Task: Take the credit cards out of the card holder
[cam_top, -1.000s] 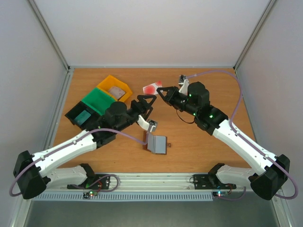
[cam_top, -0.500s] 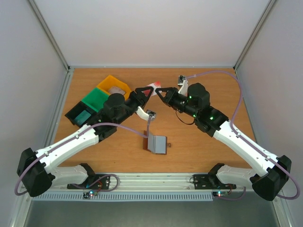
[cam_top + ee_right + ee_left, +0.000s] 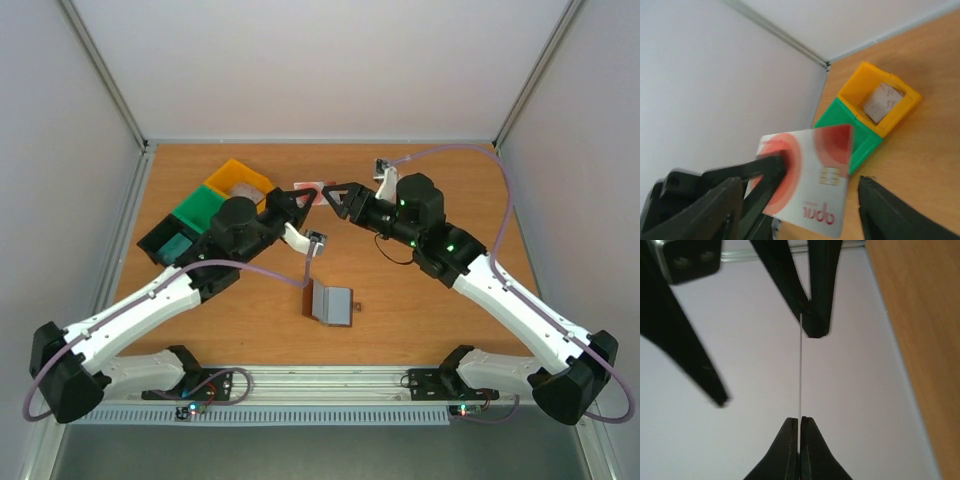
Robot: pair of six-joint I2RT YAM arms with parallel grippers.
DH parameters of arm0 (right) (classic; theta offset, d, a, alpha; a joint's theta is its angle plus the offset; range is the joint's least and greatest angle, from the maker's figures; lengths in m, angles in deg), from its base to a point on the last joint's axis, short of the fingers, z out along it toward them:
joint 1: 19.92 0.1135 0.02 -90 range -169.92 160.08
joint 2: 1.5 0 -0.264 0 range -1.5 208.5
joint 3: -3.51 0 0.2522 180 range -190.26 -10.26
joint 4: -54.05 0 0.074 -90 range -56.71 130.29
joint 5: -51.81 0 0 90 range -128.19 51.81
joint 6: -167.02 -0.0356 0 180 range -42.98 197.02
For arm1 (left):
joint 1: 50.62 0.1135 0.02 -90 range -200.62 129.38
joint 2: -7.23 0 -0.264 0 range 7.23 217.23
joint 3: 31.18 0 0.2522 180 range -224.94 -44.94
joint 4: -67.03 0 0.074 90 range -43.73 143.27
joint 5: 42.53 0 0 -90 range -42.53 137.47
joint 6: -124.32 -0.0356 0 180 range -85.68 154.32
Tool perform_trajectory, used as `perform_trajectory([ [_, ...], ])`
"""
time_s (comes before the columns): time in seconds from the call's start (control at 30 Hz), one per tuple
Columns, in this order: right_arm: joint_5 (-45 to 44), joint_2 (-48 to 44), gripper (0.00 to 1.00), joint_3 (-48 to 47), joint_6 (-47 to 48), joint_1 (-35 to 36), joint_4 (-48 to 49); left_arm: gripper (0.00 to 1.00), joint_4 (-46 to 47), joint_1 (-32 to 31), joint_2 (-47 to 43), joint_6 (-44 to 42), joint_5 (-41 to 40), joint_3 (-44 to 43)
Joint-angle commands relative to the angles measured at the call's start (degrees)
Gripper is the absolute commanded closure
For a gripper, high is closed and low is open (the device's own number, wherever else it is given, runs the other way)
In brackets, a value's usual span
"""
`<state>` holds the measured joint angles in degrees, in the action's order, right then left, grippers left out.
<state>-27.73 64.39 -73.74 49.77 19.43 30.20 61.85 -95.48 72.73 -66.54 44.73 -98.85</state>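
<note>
My left gripper (image 3: 799, 421) is clamped tight on the credit card (image 3: 812, 182). The left wrist view has the card edge-on, a hairline running straight up out of the pinched fingertips. The card is up in the air between my two grippers, over the far middle of the table (image 3: 400, 325) and well clear of the wood.

My right gripper (image 3: 336, 196) faces the left one nose to nose, and its jaws stand apart. In the left wrist view one right finger sits at the far end of the card, right against it or just beside it, I can't tell which. The other finger hangs well off to the side, so there is no squeeze from the right.

The right wrist view shows the card's face: white with red curved bands, a gold chip and red lettering. It is tilted, and a black finger of my left gripper lies across its left part.

The card holder (image 3: 333, 305) lies open and flat on the table, near the front and well below the grippers. Its grey inside faces up, with a brown edge on its left and a small tab poking out on its right. Neither gripper touches it.

Off to the left, the green bin (image 3: 203, 210) and the yellow bin (image 3: 243, 172) sit touching each other. A pale block (image 3: 882, 102) rests inside the yellow one.
</note>
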Motion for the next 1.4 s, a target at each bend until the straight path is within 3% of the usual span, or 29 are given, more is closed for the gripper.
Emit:
perform_trajectory([
  [0.0,10.19,-2.74,0.26,-6.73,18.58,-3.20,-5.45,1.00,-19.76,0.15,-2.73,26.63,-0.57,-9.97],
  [0.03,14.63,-3.70,0.20,-7.08,23.18,-4.35,-5.96,1.00,-25.15,0.48,-2.83,40.06,0.78,-12.66],
  [0.1,24.14,-5.34,0.12,-7.22,32.80,-5.11,-6.75,1.00,-32.48,1.71,-4.08,57.76,7.83,-16.28],
  [0.2,35.74,-7.30,0.06,-5.71,40.31,-5.13,-6.12,1.00,-34.37,3.99,-6.53,82.74,22.04,-17.16],
  [0.3,36.33,-11.47,0.03,-1.44,42.28,-5.17,-1.74,1.00,-26.55,6.78,-8.32,102.91,34.07,-15.32],
  [0.43,39.05,-13.40,0.04,2.59,36.46,-5.16,11.20,1.00,-5.85,8.03,-10.30,123.50,44.88,-9.90],
  [0.57,40.28,-11.32,0.12,2.60,30.02,-4.74,19.56,1.00,-0.39,8.02,-9.95,129.68,48.72,-8.86],
  [0.87,40.14,-8.26,0.20,2.44,26.41,-4.11,26.59,1.00,0.68,7.57,-9.50,129.49,53.05,-8.22],
  [1.03,42.58,-6.72,0.66,1.79,23.36,-4.18,29.38,1.00,0.70,7.34,-9.60,129.22,53.23,-7.71],
  [1.1,43.15,-6.74,0.91,1.94,23.19,-4.13,29.93,1.00,0.74,7.38,-9.63,128.85,53.26,-7.37],
  [1.13,43.25,-7.00,0.98,2.07,23.66,-4.16,29.76,1.00,0.51,7.38,-9.64,128.94,53.09,-7.24],
  [1.3,41.46,-9.36,0.99,1.68,32.72,-4.11,17.84,1.00,-4.18,7.76,-10.18,127.83,52.20,-6.53],
  [1.33,40.44,-10.17,0.99,0.56,36.48,-4.12,12.57,0.92,-7.23,7.91,-10.33,127.25,52.09,-6.63],
  [1.37,39.08,-10.45,0.99,-0.85,40.54,-4.15,5.00,0.68,-10.57,8.09,-10.57,125.89,52.11,-6.77],
])
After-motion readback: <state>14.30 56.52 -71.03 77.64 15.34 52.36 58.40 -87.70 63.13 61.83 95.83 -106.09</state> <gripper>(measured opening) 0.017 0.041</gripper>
